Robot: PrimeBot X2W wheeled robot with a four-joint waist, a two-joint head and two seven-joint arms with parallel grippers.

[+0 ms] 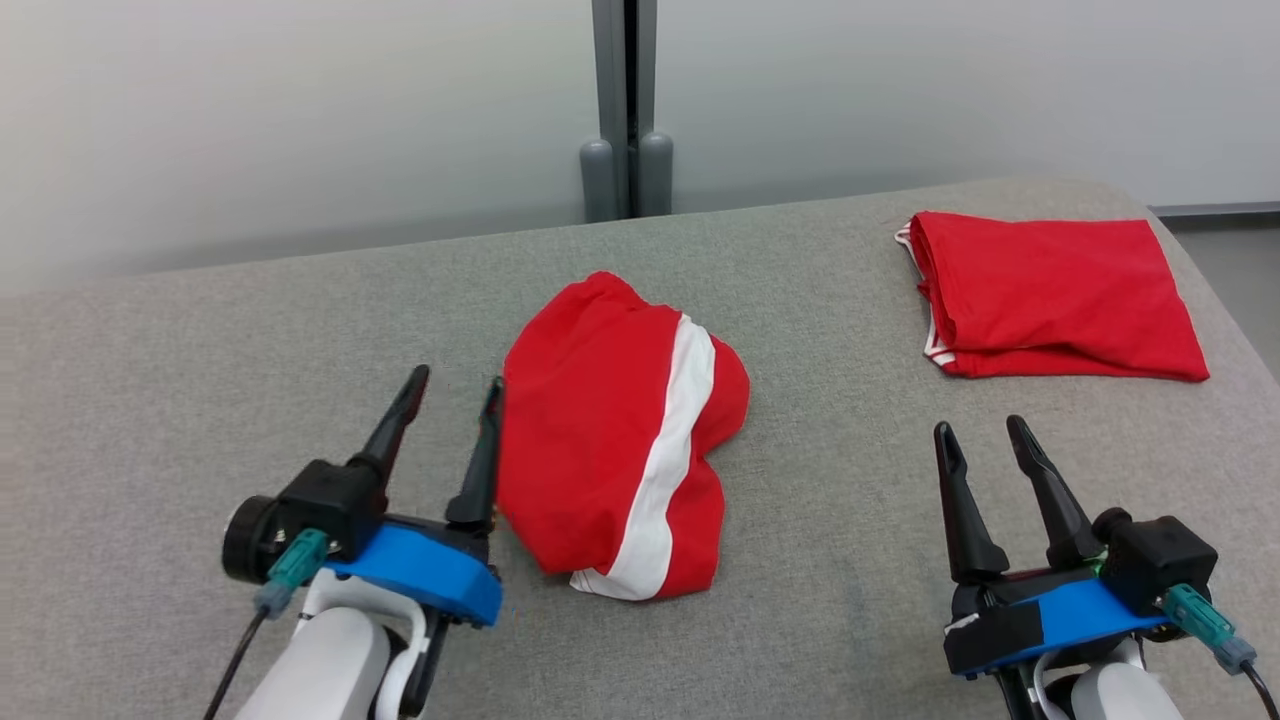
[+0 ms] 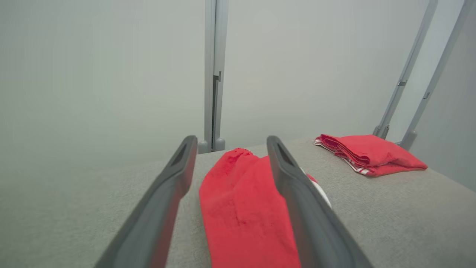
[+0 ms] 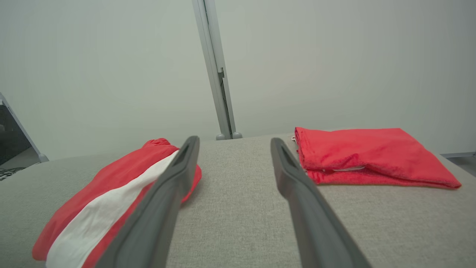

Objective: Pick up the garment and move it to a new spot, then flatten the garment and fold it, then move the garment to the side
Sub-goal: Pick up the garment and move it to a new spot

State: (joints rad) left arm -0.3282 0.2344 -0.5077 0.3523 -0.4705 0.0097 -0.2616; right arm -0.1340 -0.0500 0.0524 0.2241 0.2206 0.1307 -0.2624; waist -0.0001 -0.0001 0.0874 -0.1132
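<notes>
The red, white-striped garment lies bunched mid-desk, held by nothing, so step 1 looks done; flattening, folding and setting aside remain. The left pincer at its edge and the right pincer, well apart, both gape wide and empty.

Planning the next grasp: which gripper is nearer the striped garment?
Left. The left gripper sits beside the striped garment, on its left; the right gripper is far to its right.
</notes>
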